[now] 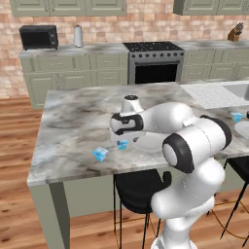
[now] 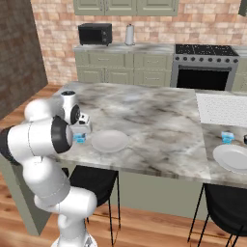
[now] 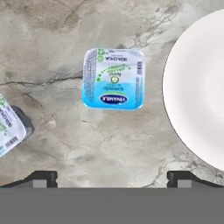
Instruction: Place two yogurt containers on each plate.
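Our gripper (image 3: pixel 112 179) hangs over the marble counter (image 1: pixel 73 126) with its jaws spread wide and nothing between them. Just ahead of the fingertips (image 3: pixel 41 178) in the hand view sits a yogurt container (image 3: pixel 114 78) on bare marble, close beside the near plate (image 3: pixel 197 87) but not on it. A second yogurt container (image 1: pixel 100 154) stands further off. Across the counter we see a third tub (image 2: pixel 227 137) just behind the far plate (image 2: pixel 232 157).

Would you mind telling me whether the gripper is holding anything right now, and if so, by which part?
Nothing is held. The gripper is open above the counter, with a yogurt container lying below it, untouched, beside the plate.
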